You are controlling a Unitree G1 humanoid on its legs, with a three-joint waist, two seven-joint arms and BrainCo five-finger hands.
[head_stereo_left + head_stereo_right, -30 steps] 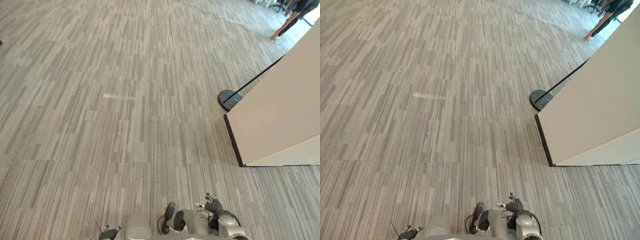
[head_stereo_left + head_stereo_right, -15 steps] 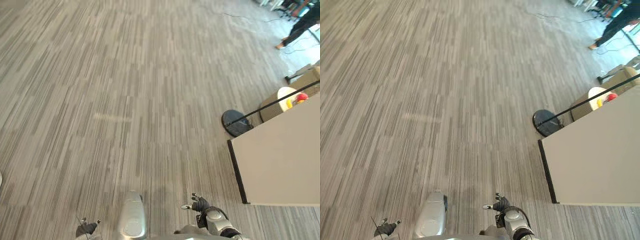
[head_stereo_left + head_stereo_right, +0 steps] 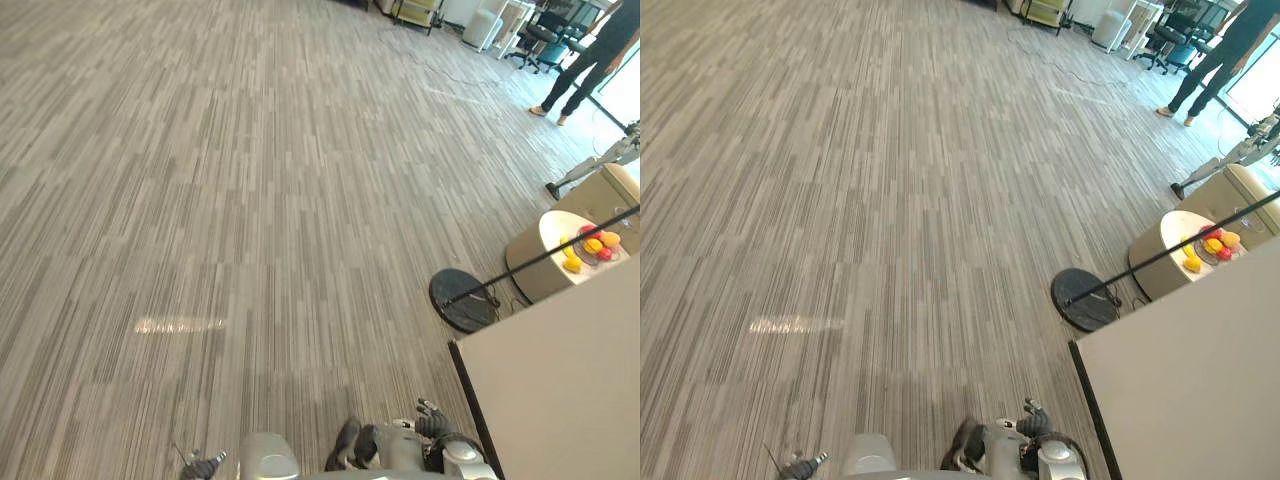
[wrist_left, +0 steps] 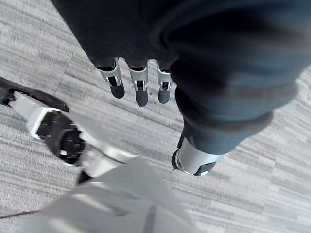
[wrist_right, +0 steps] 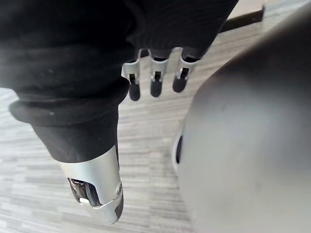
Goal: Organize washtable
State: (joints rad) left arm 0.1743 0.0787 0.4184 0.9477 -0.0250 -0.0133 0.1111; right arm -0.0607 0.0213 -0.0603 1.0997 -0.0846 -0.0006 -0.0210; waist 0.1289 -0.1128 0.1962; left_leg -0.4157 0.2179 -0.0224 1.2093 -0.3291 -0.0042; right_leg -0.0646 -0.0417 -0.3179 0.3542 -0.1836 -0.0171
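Both arms are bent at the elbows, with the forearms held forward. The left hand [image 4: 140, 86] has its fingers straight and loose, pointing forward above the striped grey carpet [image 3: 250, 200] with nothing in them. The right hand [image 5: 155, 77] is the same, relaxed and empty.

As for the washtable, I honestly can't tell which thing it is. At near right there's a big pale flat slab [image 3: 560, 390] with a dark edge. Just beyond it is a black round base [image 3: 462, 298] with a thin black pole [image 3: 560, 255] slanting off to the right. Farther right is a small round table [image 3: 535, 270] with yellow and red fruit [image 3: 592, 245] on top. A person's legs [image 3: 590, 55] are at far right.

Compared with half a second ago the whole view has swung. More of the far room shows now and the slab sits lower in the corner. That's the camera moving, not the stuff.
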